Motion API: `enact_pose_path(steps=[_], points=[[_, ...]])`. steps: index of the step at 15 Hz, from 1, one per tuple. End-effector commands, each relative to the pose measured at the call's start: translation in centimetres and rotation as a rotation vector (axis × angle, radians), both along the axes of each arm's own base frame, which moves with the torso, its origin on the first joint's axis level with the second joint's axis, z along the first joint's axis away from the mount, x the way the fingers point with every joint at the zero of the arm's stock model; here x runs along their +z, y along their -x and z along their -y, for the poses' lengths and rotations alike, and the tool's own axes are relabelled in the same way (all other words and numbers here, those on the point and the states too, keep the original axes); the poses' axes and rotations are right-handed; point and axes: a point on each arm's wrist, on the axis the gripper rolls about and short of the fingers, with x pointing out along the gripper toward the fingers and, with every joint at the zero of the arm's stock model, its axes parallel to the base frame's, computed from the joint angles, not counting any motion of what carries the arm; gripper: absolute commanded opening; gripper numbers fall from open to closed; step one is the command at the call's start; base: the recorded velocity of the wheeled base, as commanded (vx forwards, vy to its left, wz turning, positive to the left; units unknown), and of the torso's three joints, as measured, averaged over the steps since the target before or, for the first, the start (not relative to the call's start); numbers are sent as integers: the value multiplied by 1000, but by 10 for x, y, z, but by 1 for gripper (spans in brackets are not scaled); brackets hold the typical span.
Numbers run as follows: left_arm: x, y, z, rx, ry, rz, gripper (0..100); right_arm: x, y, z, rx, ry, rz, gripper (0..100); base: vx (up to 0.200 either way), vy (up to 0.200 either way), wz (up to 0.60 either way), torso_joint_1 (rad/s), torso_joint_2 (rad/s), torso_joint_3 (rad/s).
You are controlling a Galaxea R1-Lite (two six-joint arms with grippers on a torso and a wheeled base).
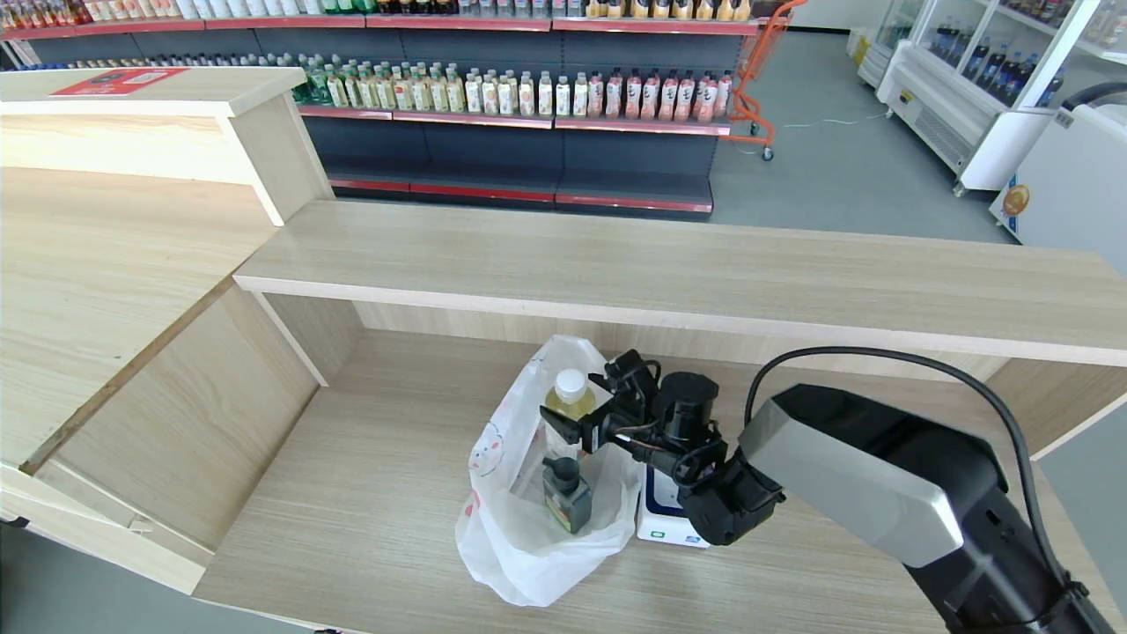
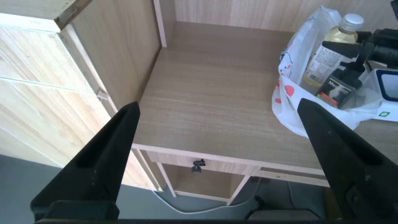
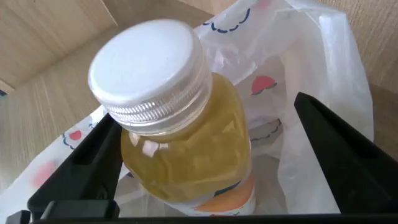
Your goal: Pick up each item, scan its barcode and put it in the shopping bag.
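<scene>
Pale wood-grain table (image 1: pixel 352 528) first: it sits low in a recess, boxed in by a wooden side wall (image 1: pixel 185 423) on the robot's left and a long raised wooden ledge (image 1: pixel 669 273) running above its far side, not far behind the bag. Thin white plastic shopping bag (image 1: pixel 519 546) with little red and blue prints slumps mid-table, mouth open, pretty near the front edge. A squat white scanner box (image 1: pixel 665 528) with a blue screen is touching the bag's right side. A wide run of tabletop lies between the bag and the side wall.

Inside the bag, at the far side, stands the clear plastic yellow-drink bottle (image 1: pixel 569 403) with a white screw cap, neck poking out. Just in front of it and lower in the bag is a small dark pump bottle (image 1: pixel 568 502).

Right gripper (image 1: pixel 577 409) is spread around the yellow-drink bottle's shoulder. One finger is right at it and the other has a visible gap, so it's not clamped. Left gripper (image 2: pixel 216 115) hangs wide open over the table's front-left edge, well apart from the bag.
</scene>
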Motion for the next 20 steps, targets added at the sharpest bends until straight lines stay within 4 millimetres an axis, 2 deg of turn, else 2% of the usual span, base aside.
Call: enact_pose_path(steps=[1,5,6,9,11,14,16,18,20], points=[[0,0,0,0,0,1,100,43,12,6,3,-69,-38,100,0,0,0,0,0,0],[0,0,0,0,0,1,100,78,42,24,12,-147,-142,100,0,0,0,0,0,0],[0,0,0,0,0,1,100,80,47,27,9,-145,-162,100,0,0,0,0,0,0],[0,0,0,0,0,1,100,97,80,74,-64,-99,-280,100,0,0,0,0,0,0],[0,0,0,0,0,1,100,111,118,107,-105,-70,-323,100,0,0,0,0,0,0],[0,0,0,0,0,1,100,152,183,145,-106,-92,-310,100,0,0,0,0,0,0],[0,0,0,0,0,1,100,175,214,171,-168,-85,-343,100,0,0,0,0,0,0],[0,0,0,0,0,1,100,181,238,189,-214,-49,-327,100,0,0,0,0,0,0],[0,0,0,0,0,1,100,181,273,215,-333,40,-247,100,0,0,0,0,0,0]])
